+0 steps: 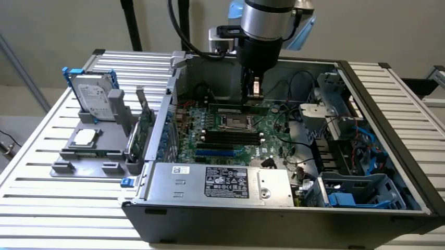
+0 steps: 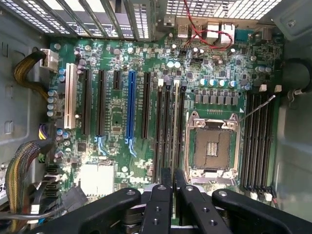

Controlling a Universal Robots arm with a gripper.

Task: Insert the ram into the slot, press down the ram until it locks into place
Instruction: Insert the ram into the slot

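1 ram [image 1: 236, 108] in gripper [image 1: 255, 97]; CPU socket [image 1: 233, 123] beside.

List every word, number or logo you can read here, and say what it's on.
No text reads clearly enough to quote.
Black label on the power supply: print too small.
White sticker beside it: blurred.
Hard drive label: too small.
Printing on the motherboard: too small.
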